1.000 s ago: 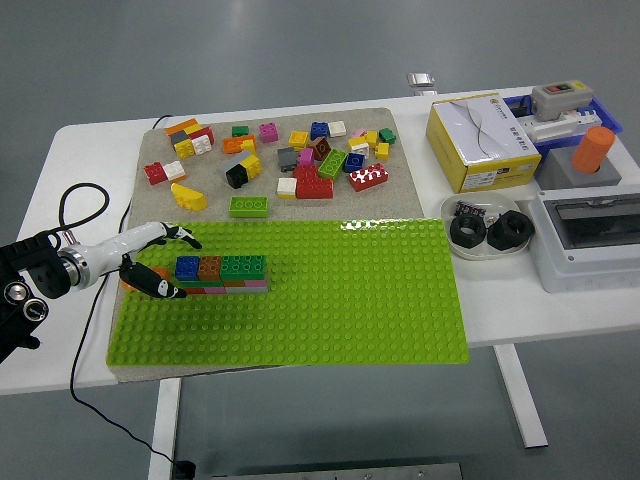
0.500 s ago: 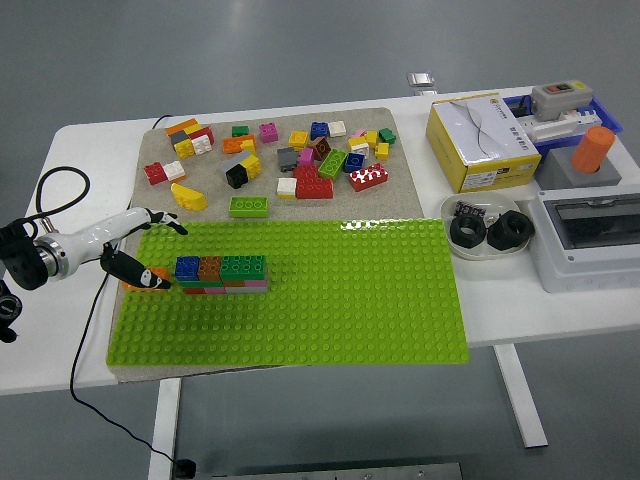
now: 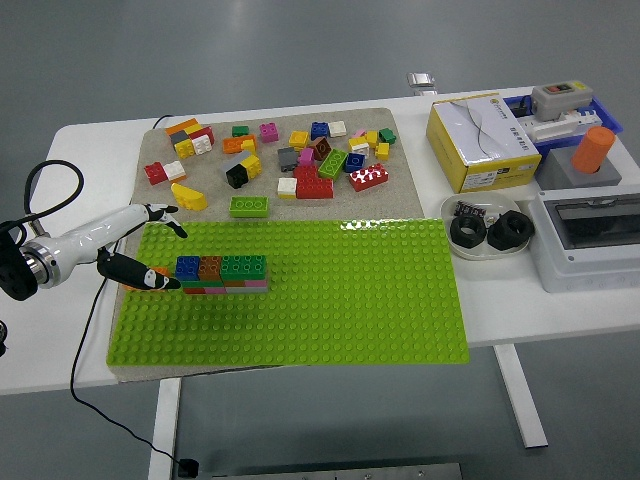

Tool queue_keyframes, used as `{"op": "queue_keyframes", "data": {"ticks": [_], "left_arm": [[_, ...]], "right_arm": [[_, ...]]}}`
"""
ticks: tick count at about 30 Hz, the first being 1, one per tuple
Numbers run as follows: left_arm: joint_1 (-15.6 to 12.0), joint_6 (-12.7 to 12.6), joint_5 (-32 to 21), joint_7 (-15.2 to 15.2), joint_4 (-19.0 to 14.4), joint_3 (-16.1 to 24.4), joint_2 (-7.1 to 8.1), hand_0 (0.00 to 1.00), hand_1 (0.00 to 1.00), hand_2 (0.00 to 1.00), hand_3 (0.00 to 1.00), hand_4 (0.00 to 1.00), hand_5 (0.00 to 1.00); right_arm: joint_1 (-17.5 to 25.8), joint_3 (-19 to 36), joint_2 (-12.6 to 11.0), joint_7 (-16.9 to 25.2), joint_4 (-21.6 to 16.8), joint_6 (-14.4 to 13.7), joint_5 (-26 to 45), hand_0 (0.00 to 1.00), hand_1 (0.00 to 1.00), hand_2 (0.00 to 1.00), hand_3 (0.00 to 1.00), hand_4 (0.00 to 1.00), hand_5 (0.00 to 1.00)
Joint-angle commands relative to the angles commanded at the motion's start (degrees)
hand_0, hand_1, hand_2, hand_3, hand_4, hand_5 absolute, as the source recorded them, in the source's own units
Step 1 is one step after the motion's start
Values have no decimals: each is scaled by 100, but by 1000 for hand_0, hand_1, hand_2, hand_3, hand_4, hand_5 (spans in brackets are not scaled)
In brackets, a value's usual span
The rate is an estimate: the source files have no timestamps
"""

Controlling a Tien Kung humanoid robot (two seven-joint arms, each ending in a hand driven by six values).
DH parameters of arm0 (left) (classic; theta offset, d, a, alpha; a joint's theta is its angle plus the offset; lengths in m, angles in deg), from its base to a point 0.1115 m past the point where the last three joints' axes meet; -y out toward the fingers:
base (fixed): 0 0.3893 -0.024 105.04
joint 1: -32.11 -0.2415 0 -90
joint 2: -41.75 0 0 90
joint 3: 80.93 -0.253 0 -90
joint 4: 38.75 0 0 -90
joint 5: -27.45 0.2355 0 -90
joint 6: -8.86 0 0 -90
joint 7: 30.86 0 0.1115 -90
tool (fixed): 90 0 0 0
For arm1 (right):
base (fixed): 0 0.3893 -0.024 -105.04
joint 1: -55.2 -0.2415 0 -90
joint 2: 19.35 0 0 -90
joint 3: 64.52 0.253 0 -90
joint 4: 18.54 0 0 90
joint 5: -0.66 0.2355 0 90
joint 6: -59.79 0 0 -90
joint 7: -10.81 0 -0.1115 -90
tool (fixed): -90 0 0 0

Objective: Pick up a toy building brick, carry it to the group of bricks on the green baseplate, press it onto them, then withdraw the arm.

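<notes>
While left hand [image 3: 140, 250] is open above an orange brick [image 3: 157, 273] at baseplate's [image 3: 330, 300] left edge, it's just beside the stack [image 3: 222, 272].

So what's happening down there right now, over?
Left robot hand at brick stack's left end, fingers open above orange brick. Brick against the stack on green baseplate. Right hand unseen. Nothing in the way.

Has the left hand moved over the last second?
Yes. The left hand has moved up and slightly left, away from the brick stack on the green baseplate, which stayed put.
</notes>
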Motion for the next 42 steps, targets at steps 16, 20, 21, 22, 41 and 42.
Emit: {"op": "queue_keyframes", "data": {"ticks": [16, 20, 21, 22, 41, 42], "left_arm": [[-118, -44, 144, 22, 364, -110, -190, 983, 994, 979, 624, 998, 319], [-121, -41, 140, 24, 440, -142, -212, 984, 993, 975, 622, 998, 318], [-122, -41, 144, 24, 452, -146, -216, 984, 993, 975, 622, 998, 318], [-123, -40, 144, 24, 460, -148, -220, 984, 993, 975, 622, 998, 318], [-94, -66, 134, 46, 569, -237, -357, 987, 991, 972, 620, 998, 316], [-92, -72, 135, 52, 580, -239, -365, 987, 991, 972, 620, 998, 316]], "right_arm": [[6, 3, 13, -14, 0, 2, -22, 691, 694, 762, 924, 717, 998], [8, 5, 15, -15, 0, 4, -24, 691, 694, 763, 923, 717, 998], [7, 7, 15, -15, 0, 5, -26, 691, 694, 763, 923, 717, 998], [7, 8, 15, -16, 0, 5, -27, 691, 694, 763, 923, 717, 998], [-25, 50, 22, -21, 0, 20, -72, 692, 694, 762, 922, 716, 998], [-25, 51, 22, -21, 0, 21, -76, 692, 694, 762, 922, 716, 998]]}}
